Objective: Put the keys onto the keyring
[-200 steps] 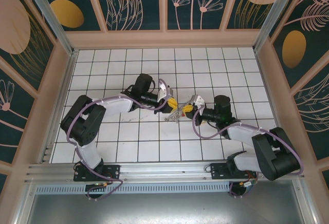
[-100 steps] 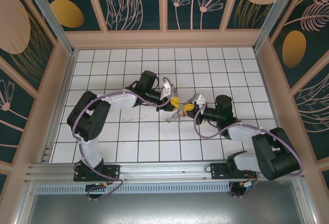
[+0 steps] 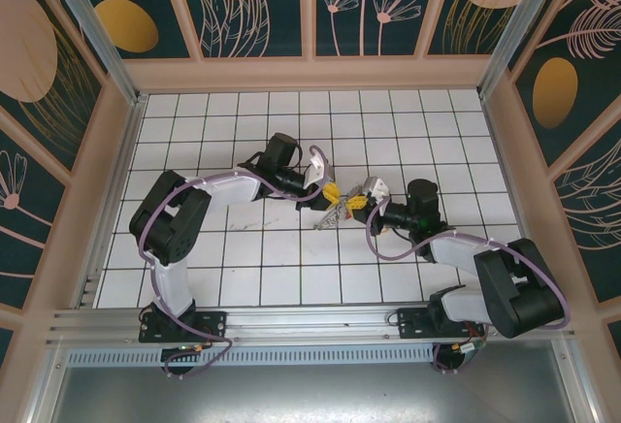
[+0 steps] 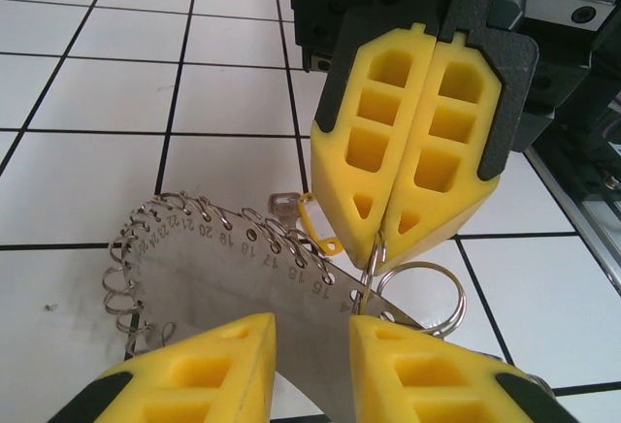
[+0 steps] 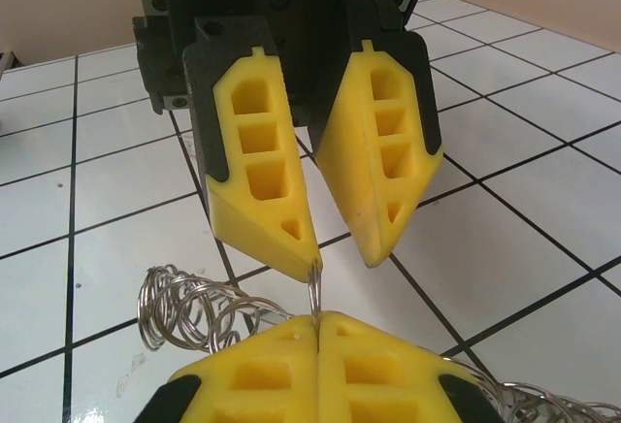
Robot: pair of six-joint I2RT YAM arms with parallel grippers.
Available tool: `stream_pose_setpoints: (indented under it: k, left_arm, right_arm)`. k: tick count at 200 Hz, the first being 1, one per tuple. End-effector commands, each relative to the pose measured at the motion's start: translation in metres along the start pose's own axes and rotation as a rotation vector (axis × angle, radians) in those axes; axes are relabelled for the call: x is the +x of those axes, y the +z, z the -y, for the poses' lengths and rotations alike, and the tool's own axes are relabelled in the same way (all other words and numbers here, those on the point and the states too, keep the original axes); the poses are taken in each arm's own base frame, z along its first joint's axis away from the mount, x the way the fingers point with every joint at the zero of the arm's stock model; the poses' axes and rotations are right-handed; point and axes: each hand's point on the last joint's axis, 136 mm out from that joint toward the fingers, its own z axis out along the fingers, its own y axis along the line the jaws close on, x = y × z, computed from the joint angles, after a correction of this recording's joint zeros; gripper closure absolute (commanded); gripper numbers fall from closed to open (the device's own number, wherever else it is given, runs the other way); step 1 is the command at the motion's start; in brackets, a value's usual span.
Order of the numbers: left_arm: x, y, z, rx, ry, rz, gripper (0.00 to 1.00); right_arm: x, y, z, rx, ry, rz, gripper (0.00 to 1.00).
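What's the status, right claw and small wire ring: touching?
Touching. Left wrist view: the right claw is shut on the small wire ring, its wire pinched between the tips.

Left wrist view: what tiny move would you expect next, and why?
Likely the left hand closes on the numbered strip: its fingers stand apart with the strip between them, while the right hand is shut on the thin ring, so steadying the strip seems needed.

The left arm (image 3: 209, 195) and right arm (image 3: 456, 248) both reach forward and bend inward, so the 2 grippers meet nose to nose. The left gripper (image 5: 342, 260) holds its yellow fingers slightly parted. Directly opposite, the right gripper (image 4: 385, 253) has its fingers pressed flush together.
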Motion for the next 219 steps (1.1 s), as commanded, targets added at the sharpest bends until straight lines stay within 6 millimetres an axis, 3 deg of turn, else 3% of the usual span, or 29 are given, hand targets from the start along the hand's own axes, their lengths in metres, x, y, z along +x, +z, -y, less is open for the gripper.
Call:
stream_pose_setpoints:
  k: [1,55,138,170,219]
  left_arm:
    - [-0.01,0.011,0.006,0.037,0.041,0.036,0.71]
    - [-0.016,0.005,0.005,-0.005,0.08,0.044,0.68]
    - [-0.014,-0.008,0.02,0.064,0.092,0.024,0.65]
    - [-0.014,-0.019,0.02,0.063,0.081,0.035,0.65]
    - [-0.02,-0.015,0.009,0.051,0.071,0.061,0.63]
  right_arm:
    - [-0.025,0.001,-0.003,-0.045,-0.058,0.077,1.0]
    - [-0.023,0.001,-0.001,-0.038,-0.062,0.06,1.0]
    - [-0.024,0.0,0.009,0.012,-0.072,0.059,1.0]
    - [-0.026,0.0,0.008,0.009,-0.079,0.065,1.0]
    - [-0.028,0.0,0.004,-0.024,-0.075,0.074,1.0]
